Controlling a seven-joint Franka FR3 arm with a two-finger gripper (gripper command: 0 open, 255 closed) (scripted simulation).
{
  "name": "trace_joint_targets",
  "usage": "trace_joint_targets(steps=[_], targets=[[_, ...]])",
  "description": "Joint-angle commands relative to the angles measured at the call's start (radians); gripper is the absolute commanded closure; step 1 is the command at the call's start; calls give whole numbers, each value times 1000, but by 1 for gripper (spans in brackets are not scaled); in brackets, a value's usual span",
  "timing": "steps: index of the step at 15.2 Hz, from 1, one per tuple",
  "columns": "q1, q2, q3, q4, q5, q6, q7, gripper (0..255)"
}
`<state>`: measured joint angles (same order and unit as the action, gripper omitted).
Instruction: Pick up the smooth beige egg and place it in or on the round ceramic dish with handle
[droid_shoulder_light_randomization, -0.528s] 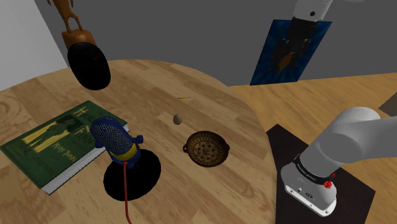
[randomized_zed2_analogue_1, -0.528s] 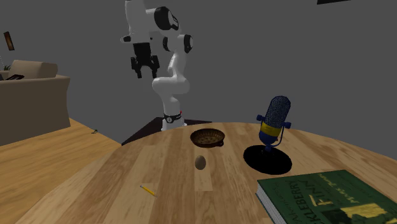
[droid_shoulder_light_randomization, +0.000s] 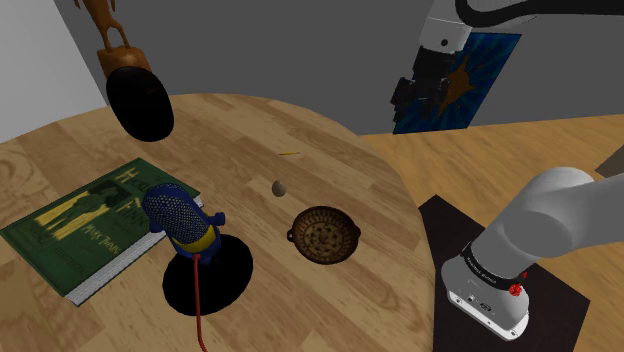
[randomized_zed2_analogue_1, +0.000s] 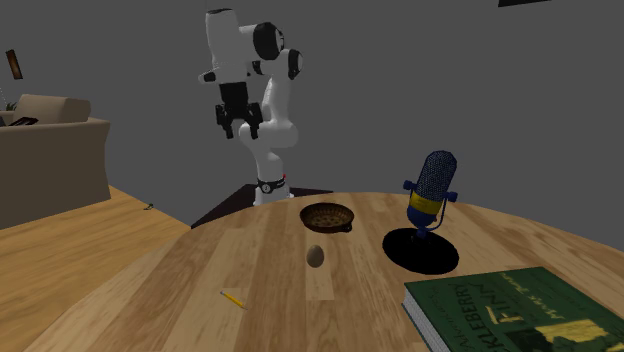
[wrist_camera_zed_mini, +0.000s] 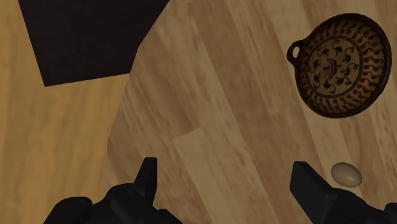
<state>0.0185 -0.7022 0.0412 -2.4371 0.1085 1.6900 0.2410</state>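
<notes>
The claw (randomized_zed2_analogue_1: 238, 128), open and empty, had swung lower and closer over the wooden tabletop (droid_shoulder_light_randomization: 300, 140), yet it hung well above the beige egg (wrist_camera_zed_mini: 346, 174), which lay untouched near the patterned handled dish (wrist_camera_zed_mini: 340, 65), so the grasp looked some way off.

Flat, even light covers the round light-wood table (droid_shoulder_light_randomization: 330, 150), its grain crisp edge to edge. The plain grey wall (randomized_zed2_analogue_1: 450, 90) looks dim.

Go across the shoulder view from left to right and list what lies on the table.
green book → blue microphone → beige egg → brown patterned dish
</notes>
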Motion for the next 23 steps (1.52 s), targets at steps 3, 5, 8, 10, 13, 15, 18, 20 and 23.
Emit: trace_joint_targets(steps=[3, 5, 8, 10, 13, 15, 18, 20, 23], targets=[[24, 98, 57, -7, 44, 103, 62, 0], [34, 157, 84, 2, 63, 153, 91, 0], [49, 252, 124, 25, 84, 225, 135, 0], [57, 319, 150, 46, 94, 271, 165, 0], [68, 425, 186, 89, 101, 335, 210, 0], [76, 498, 208, 123, 100, 373, 242, 0], [88, 610, 237, 184, 88, 425, 292, 0], [98, 687, 252, 230, 75, 454, 326, 0], [116, 803, 268, 309, 49, 490, 379, 0]])
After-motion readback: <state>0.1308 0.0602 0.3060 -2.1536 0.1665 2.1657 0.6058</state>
